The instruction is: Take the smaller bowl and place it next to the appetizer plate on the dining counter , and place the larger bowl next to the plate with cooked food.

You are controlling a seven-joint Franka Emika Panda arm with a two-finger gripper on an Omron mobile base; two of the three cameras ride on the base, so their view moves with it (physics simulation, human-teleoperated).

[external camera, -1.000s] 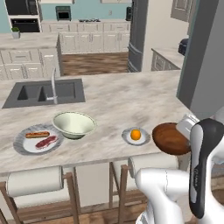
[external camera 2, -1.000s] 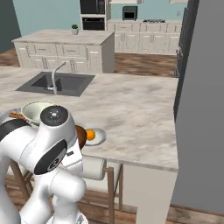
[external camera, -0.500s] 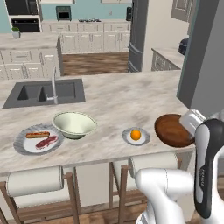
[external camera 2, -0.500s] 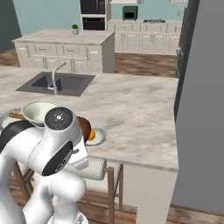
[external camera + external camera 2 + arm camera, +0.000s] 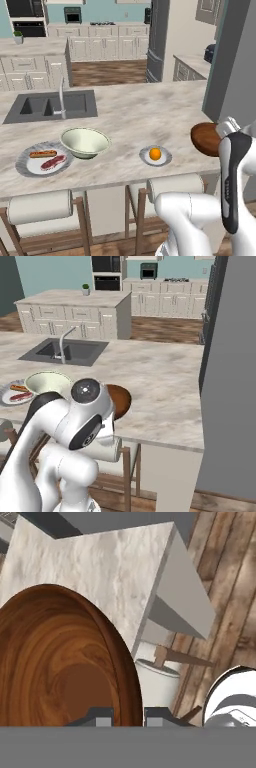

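- Your gripper [image 5: 127,714] is nearly closed, pinching the rim of the small glossy reddish-brown wood-like bowl [image 5: 206,138]; in the hand view the two dark fingertips [image 5: 98,716] sit either side of that rim.
- Over the last second the brown bowl has travelled: it hung low near the table edge, close beside the arm, and now sits higher and further toward 3 o'clock over the long beige marble-patterned table [image 5: 135,112].
- The bowl is carried, not yet set down; whether its base is near the surface I cannot tell.
- The small grey-rimmed white plate with one orange fruit [image 5: 155,155] lies at about 9 o'clock from the bowl, near but apart, so the target spot is close.
- Nothing else has shifted: the wide cream-green flared bowl [image 5: 85,142] stands just beside the larger grey-rimmed plate carrying a sausage and a red meat strip [image 5: 45,159], at its 2 o'clock.
- You look to be in the carry stage of the first half; I judge that lowering and releasing beside the fruit plate comes next.
- That pale bowl already looks placed, though confirm it.
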